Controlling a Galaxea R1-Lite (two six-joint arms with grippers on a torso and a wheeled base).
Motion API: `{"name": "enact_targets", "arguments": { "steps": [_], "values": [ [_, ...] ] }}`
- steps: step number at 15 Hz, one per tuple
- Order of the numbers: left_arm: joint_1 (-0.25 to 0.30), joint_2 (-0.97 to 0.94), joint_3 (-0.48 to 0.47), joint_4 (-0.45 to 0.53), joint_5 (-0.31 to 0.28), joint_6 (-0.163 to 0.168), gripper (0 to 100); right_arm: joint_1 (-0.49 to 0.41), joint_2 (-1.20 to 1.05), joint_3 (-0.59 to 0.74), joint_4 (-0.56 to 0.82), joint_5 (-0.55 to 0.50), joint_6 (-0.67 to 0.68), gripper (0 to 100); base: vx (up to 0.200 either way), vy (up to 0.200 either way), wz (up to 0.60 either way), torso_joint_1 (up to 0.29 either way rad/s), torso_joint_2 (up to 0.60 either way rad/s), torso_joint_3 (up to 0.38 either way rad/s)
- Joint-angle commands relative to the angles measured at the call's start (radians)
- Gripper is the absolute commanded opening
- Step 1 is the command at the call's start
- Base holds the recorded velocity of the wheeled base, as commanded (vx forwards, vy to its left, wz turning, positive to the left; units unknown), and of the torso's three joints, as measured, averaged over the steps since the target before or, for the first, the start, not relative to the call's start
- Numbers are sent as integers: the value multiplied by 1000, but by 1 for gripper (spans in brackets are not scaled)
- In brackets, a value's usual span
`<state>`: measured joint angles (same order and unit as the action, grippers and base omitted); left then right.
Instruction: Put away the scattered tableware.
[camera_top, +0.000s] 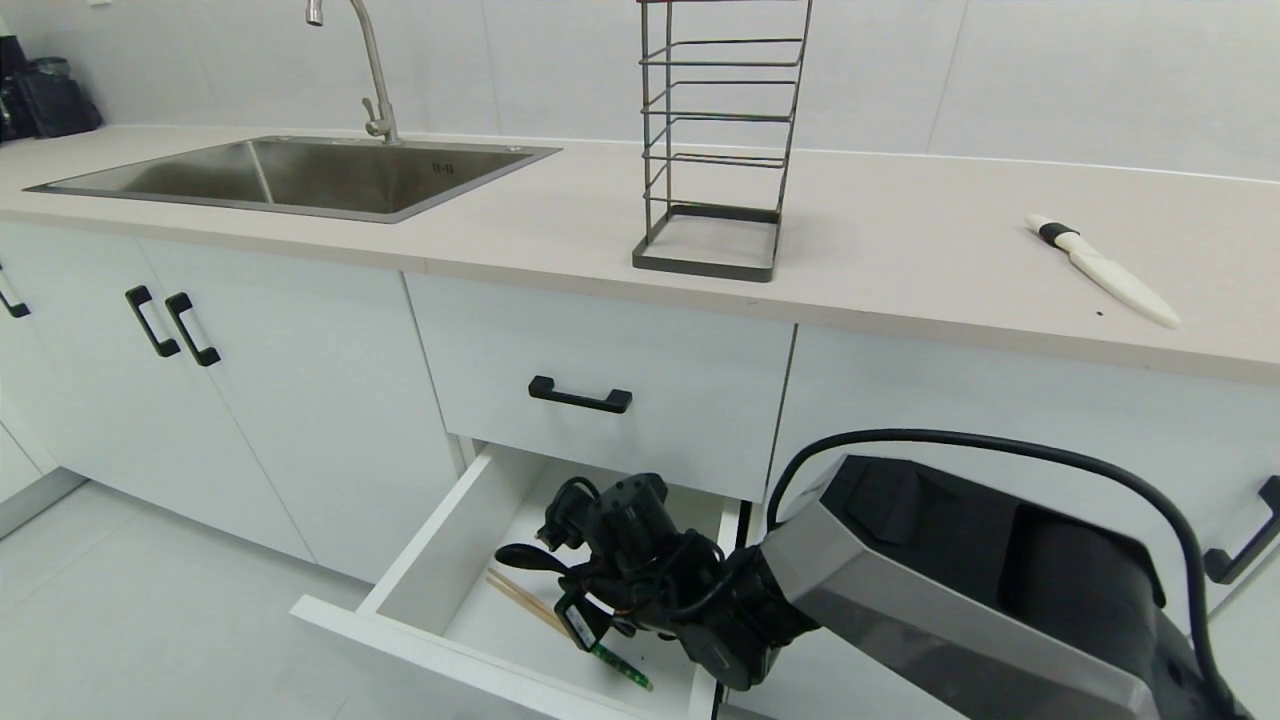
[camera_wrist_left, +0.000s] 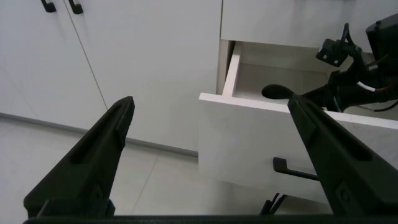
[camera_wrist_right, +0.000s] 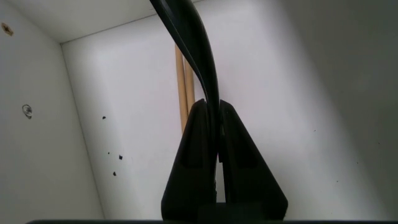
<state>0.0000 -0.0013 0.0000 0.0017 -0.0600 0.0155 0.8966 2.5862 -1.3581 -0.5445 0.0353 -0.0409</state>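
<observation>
My right gripper (camera_top: 585, 595) is down inside the open lower drawer (camera_top: 440, 560), shut on the handle of a black spoon (camera_top: 522, 556). In the right wrist view the gripper (camera_wrist_right: 211, 111) pinches the spoon handle (camera_wrist_right: 189, 37) above the white drawer floor (camera_wrist_right: 124, 112). Wooden chopsticks (camera_wrist_right: 181, 93) lie beneath it on that floor, as the head view (camera_top: 522, 598) also shows. A white knife (camera_top: 1100, 270) with a black band lies on the counter at the right. My left gripper (camera_wrist_left: 208, 124) hangs open and empty beside the drawer front (camera_wrist_left: 267, 143), facing the spoon bowl (camera_wrist_left: 278, 92).
A wire rack (camera_top: 715, 150) stands mid-counter, and a steel sink (camera_top: 300, 175) with a faucet is at the left. A closed drawer with a black handle (camera_top: 580, 396) sits above the open one. A green-tipped stick (camera_top: 620, 668) lies near the drawer's front. Cabinet doors (camera_top: 230, 400) are on the left.
</observation>
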Motion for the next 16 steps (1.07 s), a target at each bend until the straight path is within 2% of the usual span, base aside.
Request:
{"name": "enact_targets", "arguments": {
  "steps": [1, 11, 12, 16],
  "values": [
    [0, 1, 0, 0, 0, 0, 100, 1, 12, 1, 0, 0, -1, 0, 0, 0, 0, 0, 0, 0],
    [0, 1, 0, 0, 0, 0, 100, 19, 42, -1, 1, -2, -11, 0, 0, 0, 0, 0, 0, 0],
    [0, 1, 0, 0, 0, 0, 100, 21, 40, -1, 5, -2, -13, 100, 0, 0, 0, 0, 0, 0],
    [0, 1, 0, 0, 0, 0, 100, 27, 43, -4, -5, -2, -13, 100, 0, 0, 0, 0, 0, 0]
  ]
}}
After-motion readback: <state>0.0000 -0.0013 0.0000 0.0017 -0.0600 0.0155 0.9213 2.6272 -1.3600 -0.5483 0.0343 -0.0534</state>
